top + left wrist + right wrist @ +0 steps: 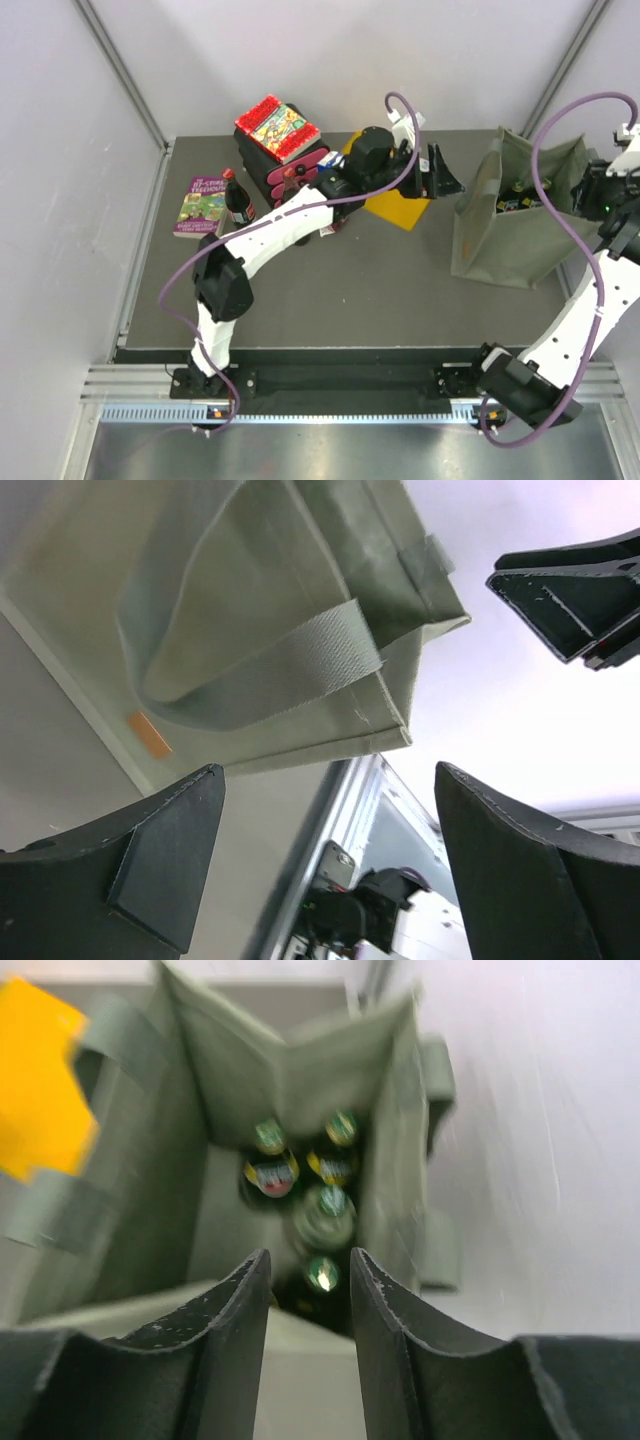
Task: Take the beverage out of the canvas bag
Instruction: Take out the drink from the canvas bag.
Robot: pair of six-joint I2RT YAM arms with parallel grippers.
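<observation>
**Canvas bag** [500, 235]: olive-green woven cloth with floppy, creased walls. It stands upright at the right edge of the bench [370, 290], towards the far right corner. From overhead its contents are mostly hidden, and only parts of dark bottles show in the mouth.

**Beverage bottles** [325, 1215]: the right wrist view is blurred. They appear there as a tight cluster of round caps deep inside the bag. Labels are unreadable and the count is uncertain.

**Right gripper** [310, 1255]: it hangs above the bag's mouth, its fingers drawn close but apart, with nothing between them. In the overhead view its fingers cannot be made out at the frame's right side.

**Left gripper** [447, 172]: spread wide and empty, near the bag's left wall but apart from it. It faces a ribbed webbing handle [300, 660] and a small orange tag [150, 735].

**Surroundings:** a flat yellow-orange folder [400, 208] lies partly covered under the left arm. Bare dark mat runs from the bag to the bench's near edge. Stacked books [280, 128] and a dark cola bottle [237, 200] stand towards the far left corner.
</observation>
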